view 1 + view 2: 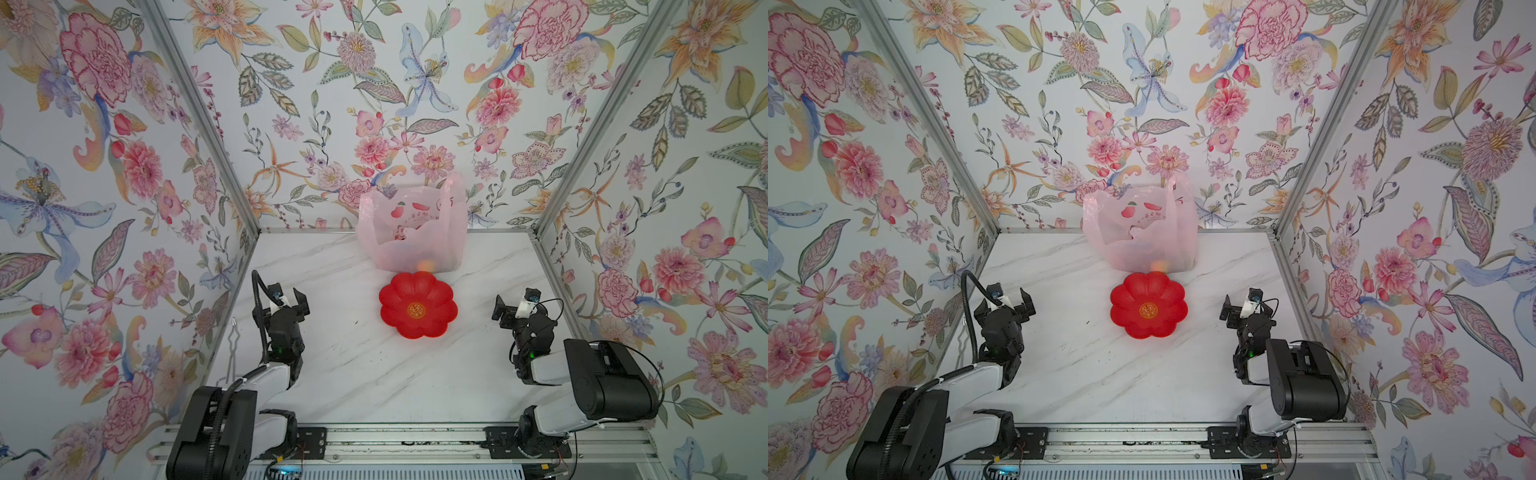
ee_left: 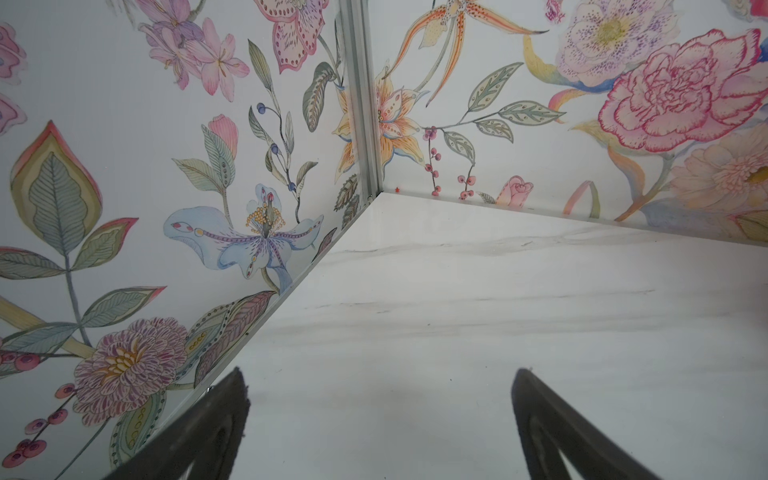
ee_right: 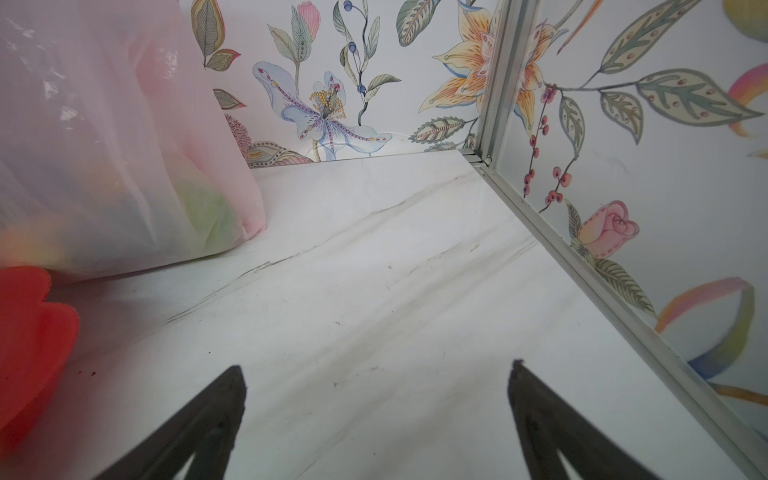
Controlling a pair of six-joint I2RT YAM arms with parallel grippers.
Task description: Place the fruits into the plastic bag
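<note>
The pale pink plastic bag [image 1: 411,228] [image 1: 1142,232] stands open at the back middle of the marble table, against the rear wall. Fruits show only as blurred colours through its film: an orange patch [image 1: 424,265] [image 1: 1158,266] low at the front, and a green one [image 3: 203,212] in the right wrist view, where the bag [image 3: 104,145] fills one side. My left gripper [image 1: 289,296] [image 1: 1009,297] [image 2: 379,372] hangs open and empty over bare table near the left wall. On the right, my right gripper [image 1: 513,305] [image 1: 1239,307] [image 3: 376,365] is open and empty too.
A red flower-shaped dish [image 1: 432,328] [image 1: 1133,328] [image 3: 29,332] lies empty just in front of the bag, between the two arms. Floral walls with aluminium corner posts [image 1: 582,137] close in three sides. A metal rail [image 1: 399,440] runs along the front edge.
</note>
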